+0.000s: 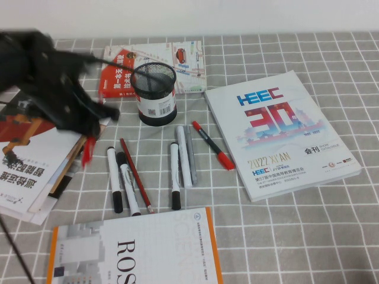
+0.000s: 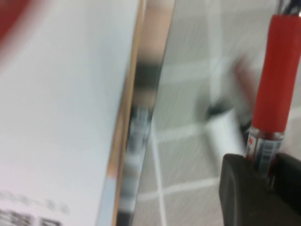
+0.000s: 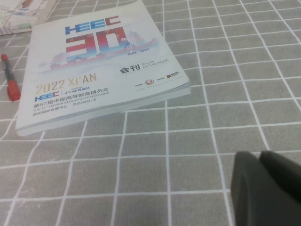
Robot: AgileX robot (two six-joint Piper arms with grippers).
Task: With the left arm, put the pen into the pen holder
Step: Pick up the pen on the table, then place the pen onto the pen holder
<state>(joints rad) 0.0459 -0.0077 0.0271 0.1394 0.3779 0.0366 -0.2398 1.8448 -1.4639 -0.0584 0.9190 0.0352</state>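
Note:
My left gripper (image 1: 90,135) hangs over the left side of the table, left of the black wire-mesh pen holder (image 1: 154,93), and it is blurred. It is shut on the short bright-red pen (image 1: 88,151), which points down below the fingers above the edge of a paper stack. In the left wrist view the gripper (image 2: 264,172) clamps the pen (image 2: 277,75) at its clear, labelled section. My right gripper (image 3: 263,188) is out of the high view; in the right wrist view it is shut and empty, low over the checked cloth.
Several white markers (image 1: 181,157), a thin dark-red stick (image 1: 136,175) and a red pen with a black middle (image 1: 212,145) lie in front of the holder. A large HEEC book (image 1: 278,130) lies on the right, an orange-edged book (image 1: 136,251) in front, papers (image 1: 29,171) on the left and booklets (image 1: 183,62) behind.

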